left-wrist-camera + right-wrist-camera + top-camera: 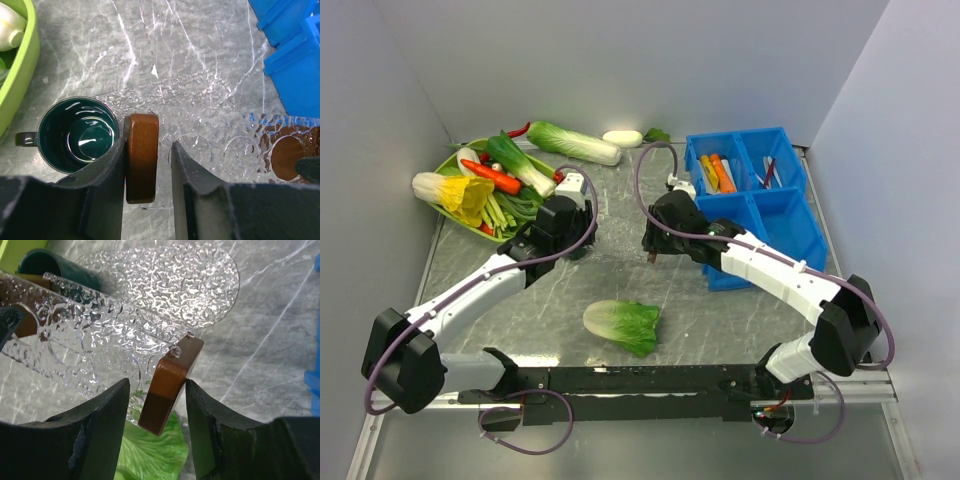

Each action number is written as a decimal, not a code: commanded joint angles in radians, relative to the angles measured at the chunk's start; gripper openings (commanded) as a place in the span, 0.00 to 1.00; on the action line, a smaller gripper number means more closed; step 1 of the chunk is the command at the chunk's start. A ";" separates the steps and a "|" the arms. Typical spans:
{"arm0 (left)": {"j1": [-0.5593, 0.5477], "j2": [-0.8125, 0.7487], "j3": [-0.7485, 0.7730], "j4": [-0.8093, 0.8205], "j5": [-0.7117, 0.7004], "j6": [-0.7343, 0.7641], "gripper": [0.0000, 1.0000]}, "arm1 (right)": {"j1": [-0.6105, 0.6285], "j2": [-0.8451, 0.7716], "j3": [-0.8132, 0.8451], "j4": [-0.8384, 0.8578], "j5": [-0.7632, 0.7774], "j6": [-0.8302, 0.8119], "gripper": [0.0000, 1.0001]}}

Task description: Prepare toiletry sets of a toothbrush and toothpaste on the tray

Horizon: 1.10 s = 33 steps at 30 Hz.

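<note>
1. Brown wood shows between the fingers of the left hand (148, 145). It is one handle (141, 160) of the clear, pebbled tray (235, 145).
2. One finger lies against that handle, and a strip of table (200, 60) shows beside the other finger. I cannot tell whether the left hand is clamped on it.
3. The right hand (157, 384) straddles the tray's other handle (167, 390). Its fingers stand apart with a narrow gap on one side, so it is open around the handle and not gripping it.
4. The tray lies between the two hands in the middle of the table. Nothing shows on the parts of it that are in view.
5. A dark green mug (80, 135) stands upright just beside the left handle, touching or nearly touching the left hand's finger.
6. The toothpaste tubes (715, 172), one yellow and one orange, lie in the back left compartment of the blue bin (790, 225).
7. The toothbrushes (768, 172) lie in the back right compartment of the bin. They are too small to count.
8. The bin stands at the right of the table, near the right arm and apart from the tray.
9. A lime-green bowl (448, 162) of vegetables sits at the back left of the table.
10. A cabbage leaf (622, 327) lies on the table near the arm bases.
</note>
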 commanded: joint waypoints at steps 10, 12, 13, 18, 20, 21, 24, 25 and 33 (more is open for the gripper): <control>-0.012 -0.070 -0.015 0.126 0.008 -0.039 0.01 | 0.011 0.097 0.122 -0.051 0.141 0.034 0.51; -0.013 -0.070 -0.013 0.127 0.008 -0.041 0.01 | 0.011 0.115 0.142 -0.048 0.146 0.033 0.49; -0.016 -0.068 -0.015 0.129 0.008 -0.041 0.01 | 0.012 0.123 0.151 -0.051 0.146 0.034 0.48; -0.020 -0.067 -0.017 0.127 -0.001 -0.041 0.01 | 0.012 0.170 0.186 -0.043 0.123 0.044 0.45; -0.023 -0.071 -0.020 0.130 -0.011 -0.041 0.01 | 0.012 0.183 0.186 -0.040 0.107 0.048 0.45; -0.025 -0.073 -0.024 0.132 -0.014 -0.041 0.01 | 0.012 0.186 0.186 -0.037 0.104 0.051 0.47; -0.028 -0.081 -0.027 0.132 -0.024 -0.039 0.01 | 0.011 0.190 0.182 -0.037 0.104 0.051 0.49; -0.029 -0.084 -0.030 0.132 -0.026 -0.039 0.01 | 0.012 0.190 0.180 -0.036 0.104 0.051 0.49; -0.032 -0.085 -0.036 0.162 -0.008 -0.039 0.01 | 0.012 0.186 0.172 -0.034 0.121 0.031 0.19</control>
